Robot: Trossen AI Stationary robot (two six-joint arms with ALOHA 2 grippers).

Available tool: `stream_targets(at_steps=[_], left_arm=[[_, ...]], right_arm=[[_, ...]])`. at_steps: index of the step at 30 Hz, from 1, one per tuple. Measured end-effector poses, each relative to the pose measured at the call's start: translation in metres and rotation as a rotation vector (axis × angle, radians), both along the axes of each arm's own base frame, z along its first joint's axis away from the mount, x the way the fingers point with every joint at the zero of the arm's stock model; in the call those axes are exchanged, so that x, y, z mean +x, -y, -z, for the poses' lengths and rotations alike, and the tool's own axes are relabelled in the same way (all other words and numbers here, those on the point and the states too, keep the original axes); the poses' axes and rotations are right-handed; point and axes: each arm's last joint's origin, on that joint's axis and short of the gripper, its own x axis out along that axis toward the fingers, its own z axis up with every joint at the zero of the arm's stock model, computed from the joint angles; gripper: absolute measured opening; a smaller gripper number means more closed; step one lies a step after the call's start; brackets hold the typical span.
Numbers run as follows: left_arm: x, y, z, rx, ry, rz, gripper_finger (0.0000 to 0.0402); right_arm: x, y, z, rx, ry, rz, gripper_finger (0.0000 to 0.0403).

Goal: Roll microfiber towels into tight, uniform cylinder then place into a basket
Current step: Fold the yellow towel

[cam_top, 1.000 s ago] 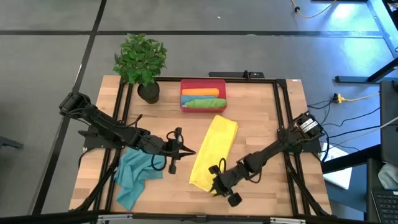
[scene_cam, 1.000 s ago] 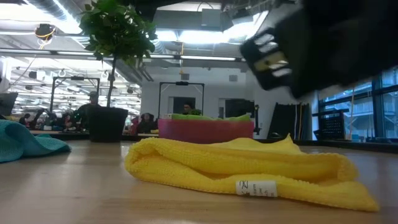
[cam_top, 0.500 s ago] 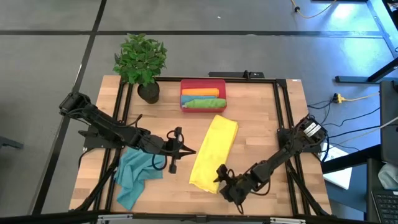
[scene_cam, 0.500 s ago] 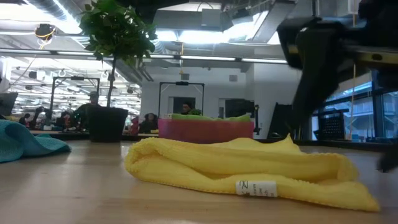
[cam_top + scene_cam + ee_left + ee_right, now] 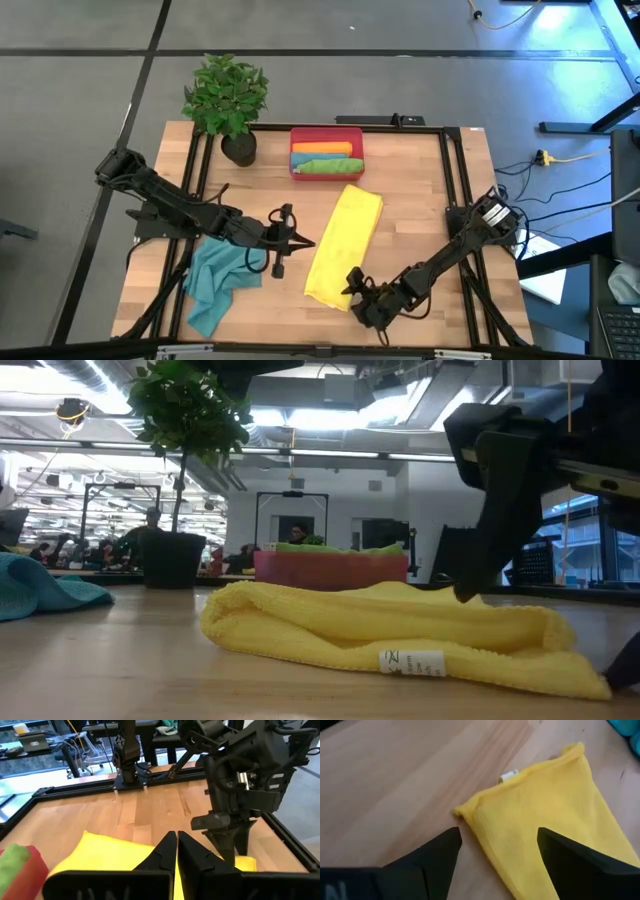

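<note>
A yellow towel [image 5: 342, 243], folded into a long strip, lies flat on the wooden table, its white label [image 5: 509, 775] at the near end. My right gripper [image 5: 495, 865] is open low over that end: one finger [image 5: 570, 865] over the cloth, the other [image 5: 435, 855] over bare wood. My left gripper [image 5: 300, 243] hovers shut to the left of the strip, above the table. A teal towel [image 5: 215, 280] lies crumpled at the near left. The red basket [image 5: 297, 167] at the far middle holds rolled orange and green towels.
A potted plant [image 5: 228, 100] stands at the far left corner beside the basket. Black frame rails [image 5: 455, 180] run along the table's sides. Bare wood shows to the right of the yellow towel and between it and the basket.
My right gripper has sunk toward the table at the yellow towel's near end and rolled its wrist; in the low view its fingers now stand on either side of the towel's right end. The towel has kept its shape and place.
</note>
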Motion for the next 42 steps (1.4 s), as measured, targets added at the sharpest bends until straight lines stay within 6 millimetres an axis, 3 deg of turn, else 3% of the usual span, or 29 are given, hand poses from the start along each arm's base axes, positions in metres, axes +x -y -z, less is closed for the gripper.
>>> stream_targets(at_steps=[7,14,19,26,31,35,42], left_arm=[[-0.001,0.0,0.002,0.001,-0.023,-0.002,0.0003],[-0.001,0.0,0.004,-0.006,-0.039,-0.006,0.0005],[-0.001,0.0,0.004,-0.005,-0.039,-0.006,0.0003],[-0.001,0.0,0.004,-0.004,-0.039,-0.006,0.0008],[0.001,0.006,0.011,0.001,-0.069,0.052,0.0008],[0.0,0.027,0.028,0.067,-0.115,0.095,0.0008],[0.003,0.049,0.06,0.133,-0.191,0.126,0.0008]], right_arm=[[0.006,-0.003,-0.004,-0.023,0.037,0.026,0.0264],[0.007,-0.001,-0.003,-0.039,0.041,0.041,0.0209],[0.009,-0.003,-0.006,-0.001,0.07,0.058,0.0146],[0.01,-0.001,-0.006,0.119,0.095,0.254,0.0013],[0.011,0.002,-0.008,0.205,0.142,0.426,0.0007],[0.01,0.004,-0.012,0.261,0.168,0.52,0.0005],[-0.005,0.019,-0.04,0.369,0.268,0.652,0.0003]])
